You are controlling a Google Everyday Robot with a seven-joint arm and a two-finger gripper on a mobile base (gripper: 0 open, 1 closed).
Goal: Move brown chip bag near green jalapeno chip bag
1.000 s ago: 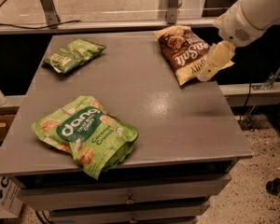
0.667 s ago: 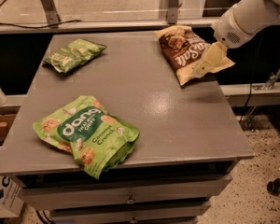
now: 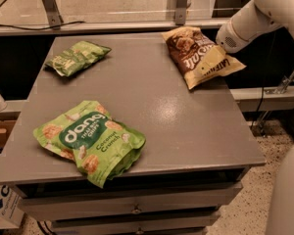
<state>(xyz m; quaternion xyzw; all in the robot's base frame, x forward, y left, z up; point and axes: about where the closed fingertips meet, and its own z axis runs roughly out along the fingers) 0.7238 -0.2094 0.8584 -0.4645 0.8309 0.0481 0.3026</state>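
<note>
Camera view: the brown chip bag [image 3: 201, 55] lies at the desk's [image 3: 152, 97] 1 o'clock, well apart from the green jalapeno chip bag [image 3: 77, 58] at 11 o'clock. The claw [image 3: 226, 42] is at the brown bag's 2 o'clock edge; I cannot tell its grip.

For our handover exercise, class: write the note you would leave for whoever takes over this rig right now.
Gripper: at the far right edge of the table, by the pale end of the brown chip bag; I cannot tell whether it holds the bag.
Green jalapeno chip bag: far left corner.
Done: nothing yet; the bags lie far apart.
Left: carry the brown chip bag across and set it beside the green one.
</note>
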